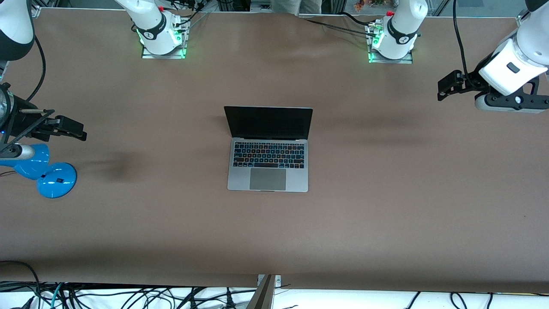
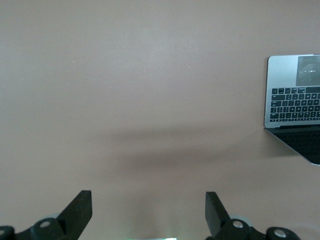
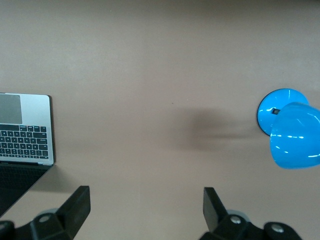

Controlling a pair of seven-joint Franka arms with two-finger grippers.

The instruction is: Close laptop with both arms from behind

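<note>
One open laptop (image 1: 268, 148), one blue lamp (image 1: 45, 169) — two grippers, left (image 1: 446, 86) and right (image 1: 70, 128), fingers wide, empty.

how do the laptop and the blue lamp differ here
The laptop is silver-grey, flat and angular, with its lid open; the blue lamp is glossy and rounded, with a disc base. The laptop sits mid-table, while the lamp stands at the right arm's end. Both rest on the brown table, untouched.

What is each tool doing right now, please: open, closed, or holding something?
Left tool: open, holding nothing, up over bare table toward the left arm's end.
Right tool: open, holding nothing, up over the table near the blue lamp.
</note>
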